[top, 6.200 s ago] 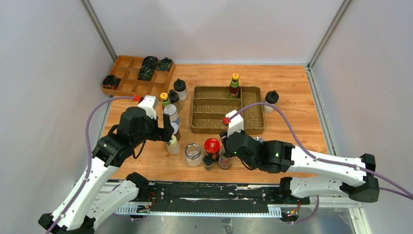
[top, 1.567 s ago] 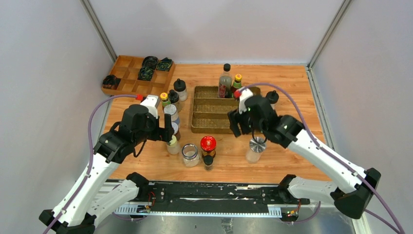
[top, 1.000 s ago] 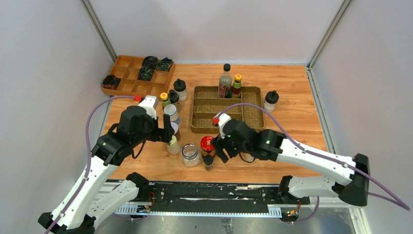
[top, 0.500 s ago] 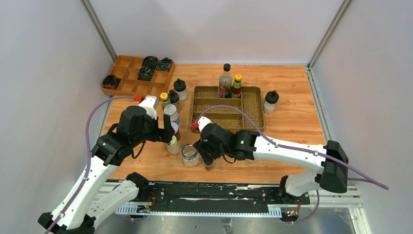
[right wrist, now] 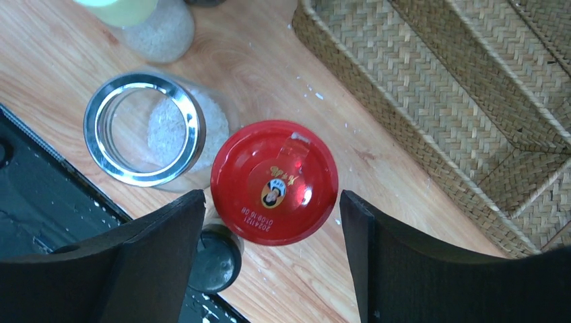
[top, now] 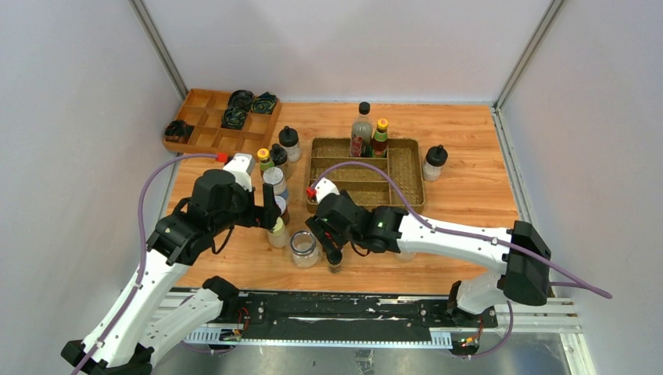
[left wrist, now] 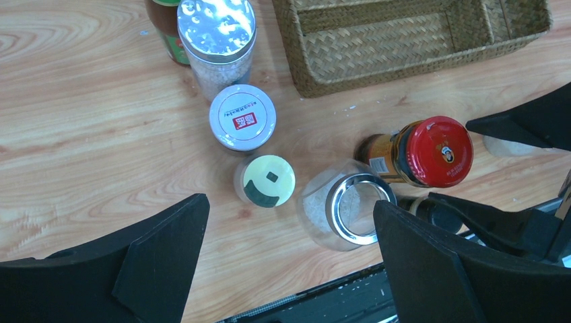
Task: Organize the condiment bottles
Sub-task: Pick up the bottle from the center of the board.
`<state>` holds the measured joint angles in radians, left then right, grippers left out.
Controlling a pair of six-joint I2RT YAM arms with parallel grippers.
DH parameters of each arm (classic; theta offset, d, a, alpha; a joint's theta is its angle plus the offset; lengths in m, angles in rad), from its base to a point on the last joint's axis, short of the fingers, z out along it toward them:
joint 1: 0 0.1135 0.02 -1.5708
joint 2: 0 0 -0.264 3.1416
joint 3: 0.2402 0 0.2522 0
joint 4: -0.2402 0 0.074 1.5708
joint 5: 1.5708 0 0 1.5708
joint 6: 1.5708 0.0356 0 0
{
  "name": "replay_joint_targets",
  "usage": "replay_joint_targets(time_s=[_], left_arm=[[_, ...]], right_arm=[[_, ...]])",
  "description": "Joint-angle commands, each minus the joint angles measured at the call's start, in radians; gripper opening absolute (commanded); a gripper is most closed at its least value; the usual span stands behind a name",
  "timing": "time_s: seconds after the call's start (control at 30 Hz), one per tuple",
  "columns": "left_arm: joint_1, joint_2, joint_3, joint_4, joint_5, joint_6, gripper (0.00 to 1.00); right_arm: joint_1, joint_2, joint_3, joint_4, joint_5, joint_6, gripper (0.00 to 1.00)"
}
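Observation:
Seen from the right wrist, a red-capped bottle [right wrist: 274,182] stands upright on the wood between the fingers of my open right gripper [right wrist: 273,203], with a gap on each side. A clear silver-rimmed jar [right wrist: 145,128] and a small black-capped bottle [right wrist: 214,259] stand close beside it. In the top view this gripper [top: 330,238] hides the red cap. My left gripper [top: 271,212] hangs open over a row of bottles: silver cap [left wrist: 217,27], white cap [left wrist: 242,118] and pale yellow cap [left wrist: 269,180]. Two bottles [top: 361,129] [top: 381,137] stand in the woven tray [top: 406,195].
A black-capped shaker [top: 435,162] stands right of the tray and another [top: 290,143] to its left. The wooden box of dark coils [top: 205,117] sits at the back left. The table's near edge and a black rail [top: 336,308] lie just in front of the front bottles.
My right arm moved from the tray's near edge down and left to above the red-capped bottle, its jaws opening wider. A clear bottle now stands in the tray. The left arm has not moved.

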<state>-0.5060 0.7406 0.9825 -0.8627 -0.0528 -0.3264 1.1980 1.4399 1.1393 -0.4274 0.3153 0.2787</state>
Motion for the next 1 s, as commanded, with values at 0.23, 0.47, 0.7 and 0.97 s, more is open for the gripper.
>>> replay_joint_targets(time_s=[0.23,0.47,0.7,0.97], left_arm=[[0.006,-0.004,-0.018,-0.004,0.021,-0.001,0.99],[0.006,-0.015,-0.027,-0.004,0.018,0.003,0.99],[0.006,-0.018,-0.036,-0.004,0.02,0.002,0.99],[0.006,-0.016,-0.034,-0.002,0.022,0.003,0.99]], right_arm=[[-0.062,0.064,-0.01,0.098,-0.044,0.047,0.79],[-0.063,0.08,-0.024,0.111,-0.051,0.064,0.63],[-0.063,0.06,0.025,0.08,-0.011,0.046,0.33],[-0.117,0.049,0.208,0.032,0.052,-0.047,0.29]])
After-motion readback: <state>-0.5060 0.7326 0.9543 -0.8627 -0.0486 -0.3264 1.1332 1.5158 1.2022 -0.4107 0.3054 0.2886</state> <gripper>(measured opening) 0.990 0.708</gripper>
